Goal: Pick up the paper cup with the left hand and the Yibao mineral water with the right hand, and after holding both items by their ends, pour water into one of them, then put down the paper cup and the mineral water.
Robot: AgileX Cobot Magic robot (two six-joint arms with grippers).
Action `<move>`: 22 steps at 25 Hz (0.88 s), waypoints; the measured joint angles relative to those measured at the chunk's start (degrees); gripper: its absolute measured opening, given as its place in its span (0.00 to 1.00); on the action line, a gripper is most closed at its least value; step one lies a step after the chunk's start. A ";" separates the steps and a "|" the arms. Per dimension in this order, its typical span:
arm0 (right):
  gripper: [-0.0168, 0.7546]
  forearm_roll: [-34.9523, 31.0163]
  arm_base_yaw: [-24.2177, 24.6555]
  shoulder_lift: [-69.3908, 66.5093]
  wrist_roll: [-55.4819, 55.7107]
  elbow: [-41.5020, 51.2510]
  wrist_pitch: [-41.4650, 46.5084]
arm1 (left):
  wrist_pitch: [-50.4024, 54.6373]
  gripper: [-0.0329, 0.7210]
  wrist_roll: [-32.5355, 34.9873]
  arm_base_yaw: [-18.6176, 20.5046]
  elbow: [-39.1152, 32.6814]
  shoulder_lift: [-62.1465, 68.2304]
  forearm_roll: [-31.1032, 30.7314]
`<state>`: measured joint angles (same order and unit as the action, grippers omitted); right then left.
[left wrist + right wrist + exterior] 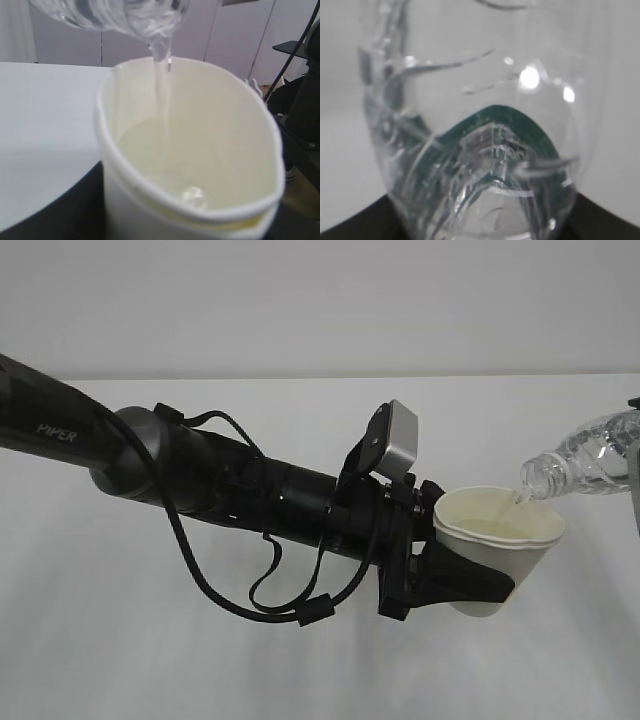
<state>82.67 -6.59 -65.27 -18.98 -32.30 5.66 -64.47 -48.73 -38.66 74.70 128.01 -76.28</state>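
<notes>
The left pincer [470, 585] pinches the paper cup [497, 545] above the white surface [300, 670]. The right pincer, mostly out of frame, grips the tilted Yibao mineral water [585, 455], its neck over the cup's rim, water streaming in.

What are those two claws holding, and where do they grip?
Left gripper clasps the paper cup around its lower wall; the right one, barely visible, holds the tilted water bottle near its base.

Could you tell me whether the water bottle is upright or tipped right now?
Tipped: the water bottle leans mouth-down over the paper cup, with a thin stream running in.
</notes>
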 joint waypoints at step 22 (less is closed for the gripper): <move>0.54 0.51 0.00 0.00 0.04 0.00 0.00 | 0.00 0.62 0.00 0.00 0.00 0.00 -0.13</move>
<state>83.18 -6.59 -65.27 -18.94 -32.30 5.66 -64.47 -48.73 -38.66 74.70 128.01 -76.41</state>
